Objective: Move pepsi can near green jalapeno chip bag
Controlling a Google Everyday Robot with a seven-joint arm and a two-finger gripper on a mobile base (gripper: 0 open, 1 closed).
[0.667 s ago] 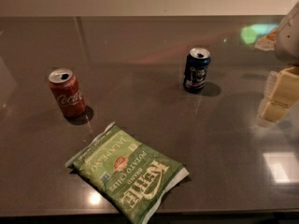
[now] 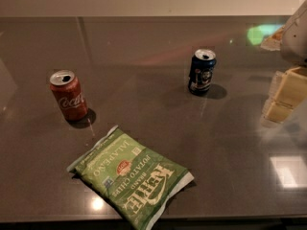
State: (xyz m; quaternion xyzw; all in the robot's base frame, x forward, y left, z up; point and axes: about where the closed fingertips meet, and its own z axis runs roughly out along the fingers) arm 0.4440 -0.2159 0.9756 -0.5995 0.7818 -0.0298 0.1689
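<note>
Your pepsi can (image 2: 202,71) stands upright on the dark table (image 2: 144,47), well apart from the green jalapeno chip bag (image 2: 132,176), which lies flat at about its 7 o'clock. A red Coca-Cola can (image 2: 69,95) stands upright at the pepsi can's 9 o'clock. Look to the pepsi can's 3 o'clock for the gripper (image 2: 283,97), at the right edge and apart from the can; it is open.

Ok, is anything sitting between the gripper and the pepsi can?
No. The camera view shows only bare tabletop between the gripper at the right edge and the pepsi can.
</note>
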